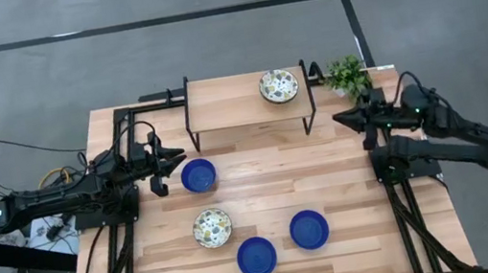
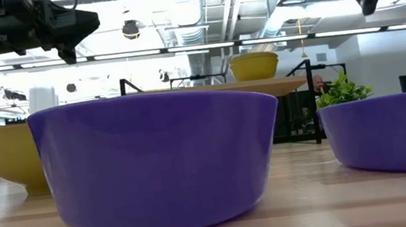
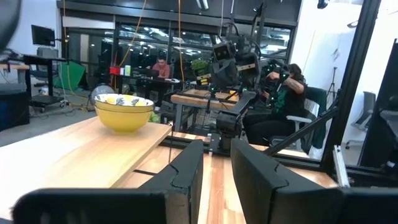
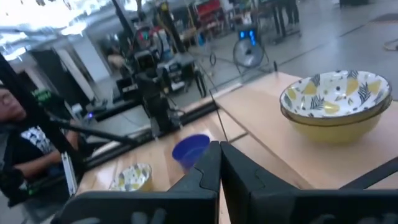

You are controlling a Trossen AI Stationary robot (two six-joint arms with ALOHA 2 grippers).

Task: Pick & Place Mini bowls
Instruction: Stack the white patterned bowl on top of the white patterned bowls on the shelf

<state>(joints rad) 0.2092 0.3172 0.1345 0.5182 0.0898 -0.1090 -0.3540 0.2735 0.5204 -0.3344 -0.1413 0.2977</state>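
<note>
Three glossy blue mini bowls stand on the table (image 1: pixel 349 189): one (image 1: pixel 198 175) just right of my left gripper (image 1: pixel 177 158), two (image 1: pixel 308 229) (image 1: pixel 256 257) nearer the near edge. A patterned bowl with a yellow outside (image 1: pixel 212 227) rests on the table between them. Another patterned bowl (image 1: pixel 279 86) sits on the raised shelf (image 1: pixel 229 100). It is stacked with a third patterned one. My left gripper (image 3: pixel 217 171) hovers narrowly open and empty. My right gripper (image 1: pixel 339 120) (image 4: pixel 219 165) is shut and empty, right of the shelf.
The wooden shelf stands on black legs along the far edge. A small green plant (image 1: pixel 346 73) sits at the far right corner, next to the right arm. Bare wood lies between the shelf and the bowls. People sit at desks in the room beyond.
</note>
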